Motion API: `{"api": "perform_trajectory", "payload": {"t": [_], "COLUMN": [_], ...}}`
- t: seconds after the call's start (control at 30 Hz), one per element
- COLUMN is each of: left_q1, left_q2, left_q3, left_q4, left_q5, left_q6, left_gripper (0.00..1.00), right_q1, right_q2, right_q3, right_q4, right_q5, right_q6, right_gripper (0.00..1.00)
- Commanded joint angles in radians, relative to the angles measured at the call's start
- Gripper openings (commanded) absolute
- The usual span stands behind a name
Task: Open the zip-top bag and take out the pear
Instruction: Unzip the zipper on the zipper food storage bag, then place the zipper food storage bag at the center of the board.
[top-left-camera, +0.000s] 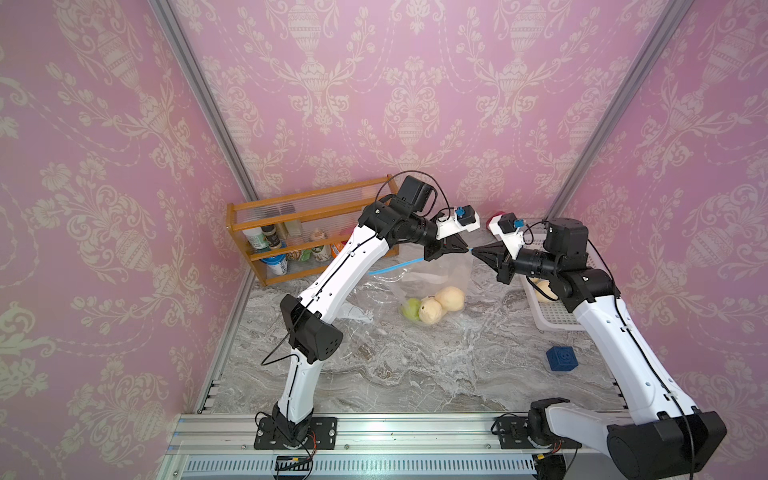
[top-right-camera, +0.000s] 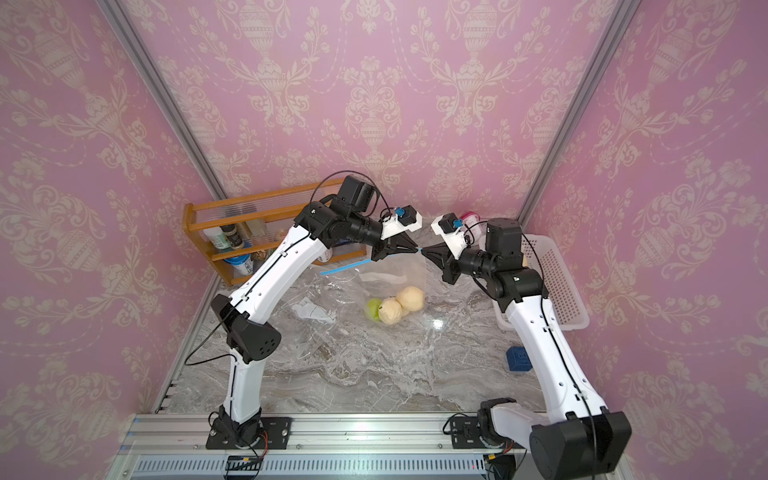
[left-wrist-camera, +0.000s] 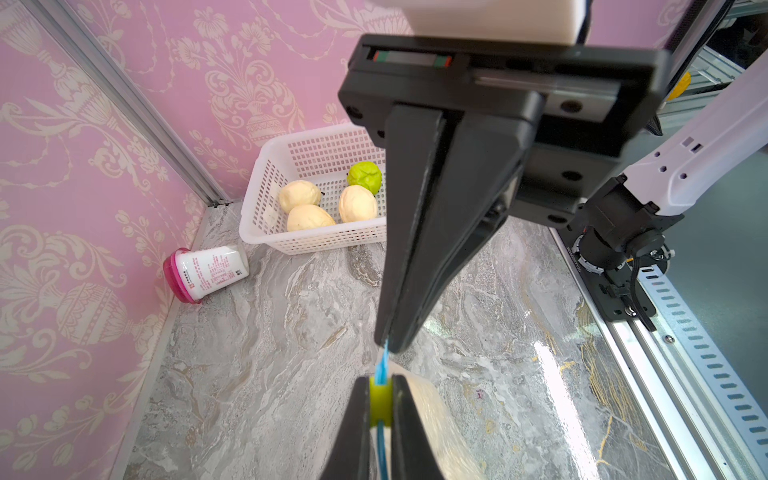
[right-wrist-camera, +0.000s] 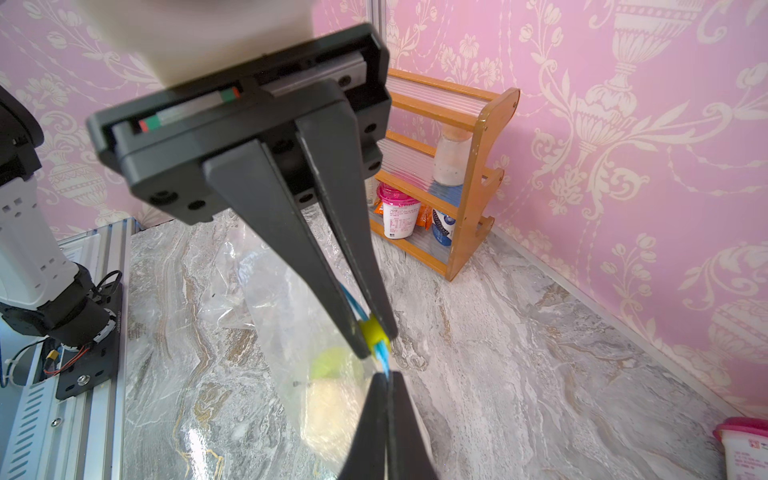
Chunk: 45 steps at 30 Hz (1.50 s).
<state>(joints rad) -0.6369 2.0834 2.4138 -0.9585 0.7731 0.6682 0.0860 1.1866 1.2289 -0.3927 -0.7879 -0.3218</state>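
Blue zip strip (top-left-camera: 395, 266) of the bag (top-left-camera: 440, 279) runs sideways, left jaws pinching its yellow slider (left-wrist-camera: 380, 399), right jaws its end.

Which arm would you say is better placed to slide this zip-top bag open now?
Left. The left gripper is pinched on the yellow slider, with the blue zip strip running off toward its side; the right gripper only clamps the strip's end, a fair anchor.

Wood rack (top-left-camera: 299, 205) w/ jars (top-left-camera: 254, 239); white basket (top-left-camera: 552, 322); blue cube (top-left-camera: 562, 360) nr basket.
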Motion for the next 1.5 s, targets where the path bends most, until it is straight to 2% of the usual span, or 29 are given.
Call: {"api": "perform_trajectory", "payload": {"t": [0.0,0.23,0.4,0.57,0.77,0.83,0.97,1.1,1.3,1.4,1.47], "left_q1": [0.098,0.165,0.243,0.272,0.286,0.286,0.286,0.287,0.286,0.281,0.255], "left_q2": [-0.019,-0.083,-0.114,-0.179,-0.357,-0.396,-0.418,-0.373,-0.299,-0.352,-0.444], "left_q3": [0.003,-0.097,-0.128,-0.209,-0.435,-0.477,-0.497,-0.397,-0.282,-0.373,-0.556], "left_q4": [-0.06,-0.055,-0.083,-0.103,0.065,0.095,0.137,0.122,0.124,0.146,0.226], "left_q5": [-0.101,-0.147,-0.223,-0.446,-0.627,-0.653,-0.637,-0.649,-0.529,-0.475,-0.44], "left_q6": [-0.065,-0.05,-0.115,-0.211,-0.325,-0.342,-0.367,-0.352,-0.349,-0.377,-0.339], "left_gripper": [0.0,0.0,0.0,0.0,0.0,0.0,0.0,0.0,0.0,0.0,0.0], "right_q1": [-0.047,-0.092,-0.125,-0.13,-0.141,-0.147,-0.149,-0.15,-0.151,-0.152,-0.151], "right_q2": [-0.047,-0.045,-0.042,-0.039,-0.097,-0.114,-0.104,-0.065,-0.006,-0.035,-0.065], "right_q3": [-0.015,-0.035,-0.075,-0.128,-0.173,-0.175,-0.159,-0.099,-0.062,-0.121,-0.162], "right_q4": [0.07,0.131,0.19,0.291,0.333,0.335,0.368,0.374,0.472,0.559,0.534], "right_q5": [0.034,0.071,0.138,0.175,0.248,0.262,0.247,0.264,0.274,0.253,0.201], "right_q6": [0.055,0.101,0.18,0.282,0.304,0.306,0.324,0.321,0.332,0.346,0.35], "right_gripper": [0.0,0.0,0.0,0.0,0.0,0.0,0.0,0.0,0.0,0.0,0.0]}}
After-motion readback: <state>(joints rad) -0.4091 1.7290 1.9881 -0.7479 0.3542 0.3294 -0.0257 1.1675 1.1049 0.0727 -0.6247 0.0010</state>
